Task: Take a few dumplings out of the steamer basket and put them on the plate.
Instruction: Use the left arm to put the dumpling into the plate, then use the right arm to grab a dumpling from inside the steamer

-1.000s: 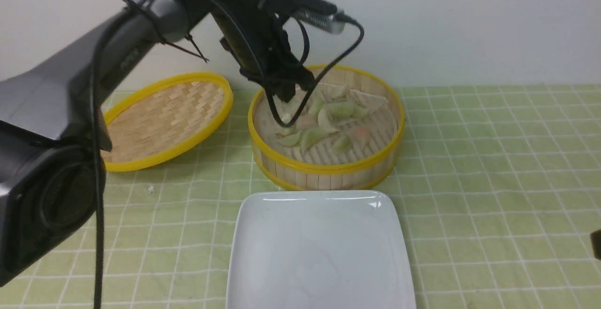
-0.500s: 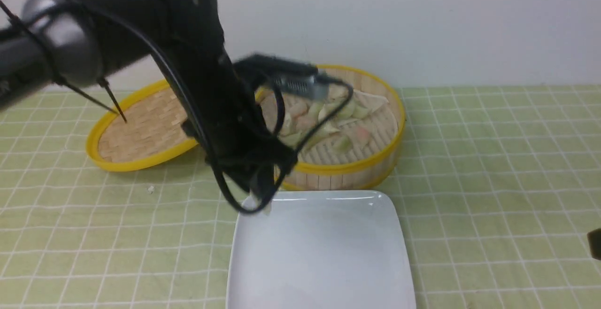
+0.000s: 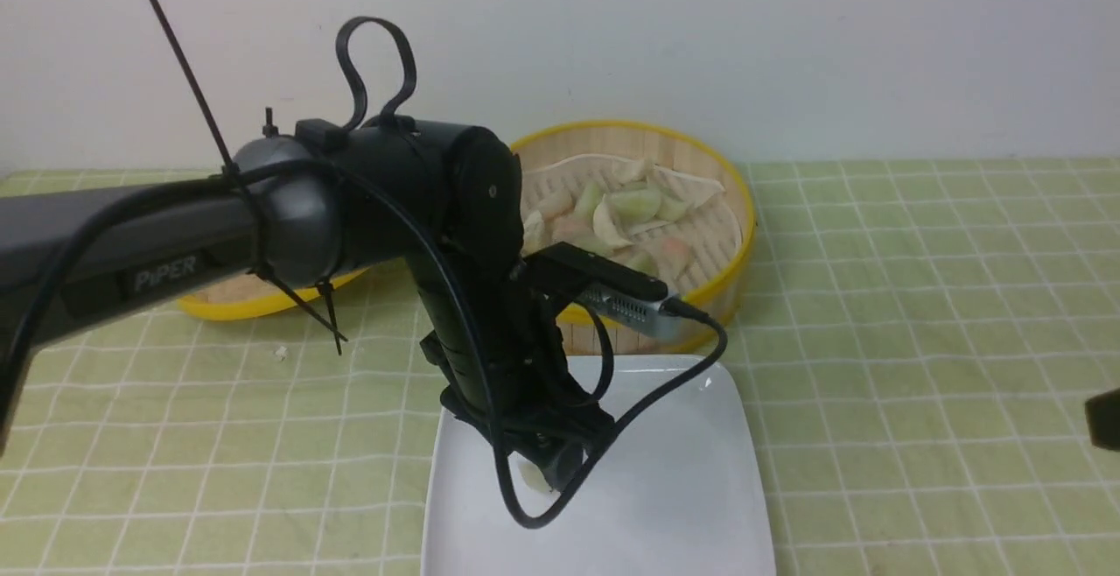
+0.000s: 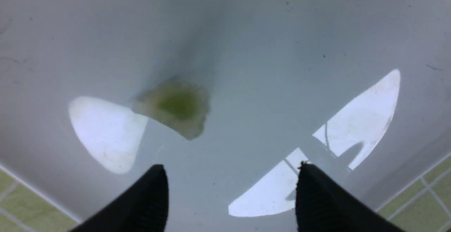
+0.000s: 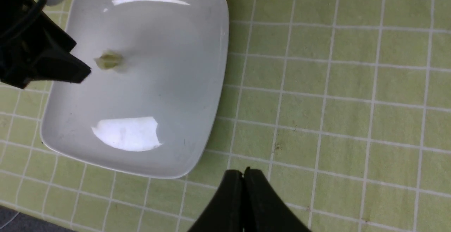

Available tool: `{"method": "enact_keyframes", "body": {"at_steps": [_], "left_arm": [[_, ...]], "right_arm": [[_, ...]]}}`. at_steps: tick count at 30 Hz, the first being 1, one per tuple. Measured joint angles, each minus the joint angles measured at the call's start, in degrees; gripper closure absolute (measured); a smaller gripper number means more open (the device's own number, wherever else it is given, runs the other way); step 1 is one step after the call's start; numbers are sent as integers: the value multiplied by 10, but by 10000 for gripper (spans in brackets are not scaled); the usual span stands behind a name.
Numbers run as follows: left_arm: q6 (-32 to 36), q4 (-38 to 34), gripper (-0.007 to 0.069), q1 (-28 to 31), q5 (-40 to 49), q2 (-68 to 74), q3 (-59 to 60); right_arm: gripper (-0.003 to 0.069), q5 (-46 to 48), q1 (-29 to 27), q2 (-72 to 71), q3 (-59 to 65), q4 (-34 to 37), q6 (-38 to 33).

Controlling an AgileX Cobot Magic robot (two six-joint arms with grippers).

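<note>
My left gripper (image 3: 560, 464) hangs low over the white plate (image 3: 691, 480), and its jaws stand wide apart (image 4: 230, 175) with nothing between them. One pale green dumpling (image 4: 172, 107) shows blurred on the plate (image 4: 282, 31) just beyond the fingertips, free of them. The right wrist view shows this dumpling (image 5: 109, 60) on the plate (image 5: 158, 84) beside the left fingers (image 5: 72, 72). Several more dumplings (image 3: 632, 207) lie in the steamer basket (image 3: 744, 208) behind the plate. My right gripper (image 5: 243, 172) is shut and empty over the cloth, beside the plate.
The shallow yellow-rimmed lid (image 3: 210, 303) lies left of the steamer, mostly hidden by my left arm. A green checked cloth (image 3: 919, 313) covers the table. The left wrist camera and its cable (image 3: 626, 300) hang in front of the steamer's near wall.
My left arm swung from inside the steamer basket to over the plate and came down low. Its jaws opened, and the green dumpling is now out of them.
</note>
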Motion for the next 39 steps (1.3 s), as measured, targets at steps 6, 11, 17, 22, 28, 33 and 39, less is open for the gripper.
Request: {"method": "enact_keyframes", "body": {"at_steps": [6,11,17,22,28,33,39], "left_arm": [[-14,-1,172,0,33,-7,-5],[-19,7,528,0,58,-81,-5],[-43,10,629,0,64,-230,8],[-65,5,631,0,42,-355,59],[-74,-13,631,0,20,-459,148],[-109,-14,631,0,20,-513,196],[-127,-11,631,0,36,-556,205]], "right_arm": [[672,3,6,84,-55,47,-24],[672,-22,62,188,-129,23,-27],[662,-63,120,337,-248,-35,-27],[620,-69,158,480,-361,-77,-26],[493,-71,183,633,-488,-112,-24],[343,-73,187,742,-587,-143,-11],[245,-73,187,833,-674,-171,15]]}}
